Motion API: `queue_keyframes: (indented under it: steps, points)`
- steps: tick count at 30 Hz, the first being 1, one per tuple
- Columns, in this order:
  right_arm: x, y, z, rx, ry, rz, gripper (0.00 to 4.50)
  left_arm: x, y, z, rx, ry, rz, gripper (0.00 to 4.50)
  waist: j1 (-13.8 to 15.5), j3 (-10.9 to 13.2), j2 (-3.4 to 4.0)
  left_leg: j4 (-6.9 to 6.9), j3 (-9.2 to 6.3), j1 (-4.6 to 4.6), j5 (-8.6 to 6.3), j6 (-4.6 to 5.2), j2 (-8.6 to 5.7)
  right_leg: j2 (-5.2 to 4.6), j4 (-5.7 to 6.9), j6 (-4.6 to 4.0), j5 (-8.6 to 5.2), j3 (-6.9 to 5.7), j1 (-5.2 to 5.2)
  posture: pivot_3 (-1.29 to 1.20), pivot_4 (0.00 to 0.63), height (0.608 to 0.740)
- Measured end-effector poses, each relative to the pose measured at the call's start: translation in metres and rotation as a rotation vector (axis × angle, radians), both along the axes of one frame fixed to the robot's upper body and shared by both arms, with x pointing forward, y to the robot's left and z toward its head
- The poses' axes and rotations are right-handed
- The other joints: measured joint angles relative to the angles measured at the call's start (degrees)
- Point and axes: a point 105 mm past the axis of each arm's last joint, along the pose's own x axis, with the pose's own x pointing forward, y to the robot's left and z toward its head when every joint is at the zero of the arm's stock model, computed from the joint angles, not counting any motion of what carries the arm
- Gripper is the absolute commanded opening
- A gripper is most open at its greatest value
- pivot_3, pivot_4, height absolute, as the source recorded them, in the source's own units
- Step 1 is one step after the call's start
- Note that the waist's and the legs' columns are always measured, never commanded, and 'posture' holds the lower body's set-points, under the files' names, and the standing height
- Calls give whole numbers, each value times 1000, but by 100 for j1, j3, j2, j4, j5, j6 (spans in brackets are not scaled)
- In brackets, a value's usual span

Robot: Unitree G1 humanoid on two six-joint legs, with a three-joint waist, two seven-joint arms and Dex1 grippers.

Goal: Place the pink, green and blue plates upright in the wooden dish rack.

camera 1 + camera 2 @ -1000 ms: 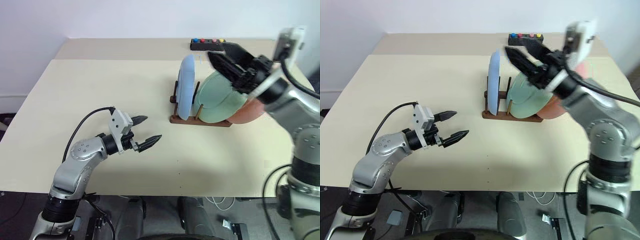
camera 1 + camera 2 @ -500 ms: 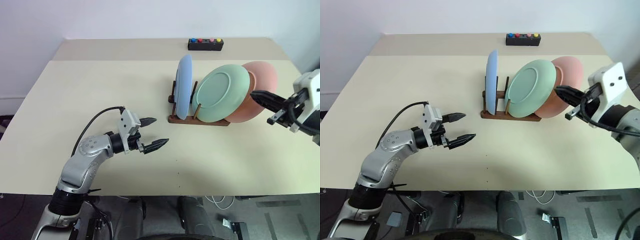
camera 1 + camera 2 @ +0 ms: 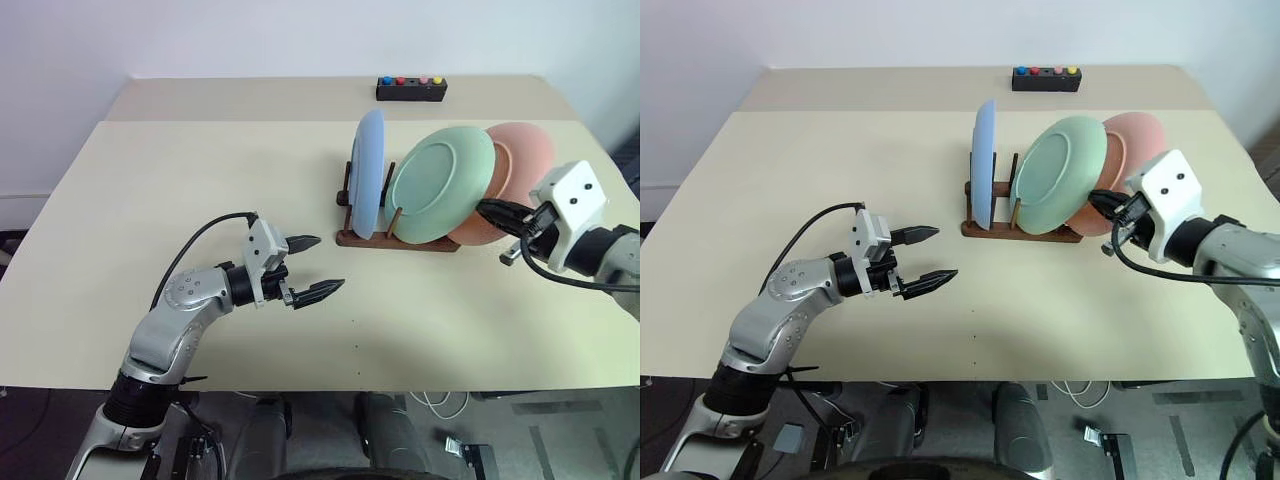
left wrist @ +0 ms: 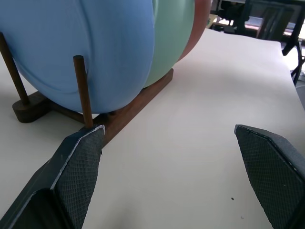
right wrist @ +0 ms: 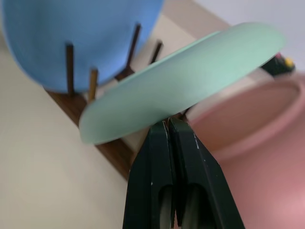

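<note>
Both arms are cast in silver-grey metal with rounded joint housings, the left one dotted with small dark screws, and black collars sit between the segments. A white angular camera block sits on each wrist. A black cable loops from the left forearm to its block. Each end effector, left [image 3: 312, 267] and right [image 3: 490, 209], has two tapering black fingers [image 4: 78, 164] with finely cross-hatched pads.

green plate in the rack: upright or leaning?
Leaning. The green plate sits in the wooden dish rack tilted back against the pink plate, while the blue plate stands near vertical between the pegs.
</note>
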Motion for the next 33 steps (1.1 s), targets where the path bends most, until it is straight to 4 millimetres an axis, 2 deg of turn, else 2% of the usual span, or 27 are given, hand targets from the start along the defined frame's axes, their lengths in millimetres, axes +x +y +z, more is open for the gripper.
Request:
queue_keyframes:
  steps: [9,17,19,23,24,26,28,33]
  points:
    - [1,29,4,12,-19,109,31,-1,1,-2,0,6,12,4500,17,0,0,1,-1,-1,0,0,0,-1,0,0,0,0,1,0,150,730]
    - [2,28,4,-18,-30,100,31,-1,1,-2,-1,6,12,4500,14,0,0,1,0,0,0,0,0,-1,1,0,0,0,1,0,150,730]
    - [2,16,16,-28,-69,63,31,-1,1,-2,-1,6,10,4500,27,0,0,3,0,-1,0,0,-1,-1,1,0,0,0,1,0,150,730]
    - [3,-12,50,-20,-177,-32,31,-1,0,-2,-2,5,3,4500,20,0,0,3,0,1,0,0,-1,0,1,0,0,0,3,0,150,730]
    - [4,-24,61,-15,-220,-86,31,-1,-3,0,-7,1,-7,4500,21,0,0,4,0,1,0,0,-1,-1,2,0,1,0,3,0,150,730]
    - [5,-39,69,-20,-252,-156,31,-1,-5,0,-13,-1,-14,4500,21,0,0,3,0,1,0,0,-1,-1,1,0,1,0,3,0,150,730]
    - [5,-54,72,-48,-262,-222,31,0,-5,0,-15,0,-17,4500,18,0,0,1,0,1,0,0,-1,-1,1,0,1,0,3,0,150,730]
    - [7,-91,59,-97,-221,-373,31,1,-7,-3,-16,9,-31,4500,15,0,0,3,2,2,0,0,-1,-1,3,0,1,2,4,0,150,730]
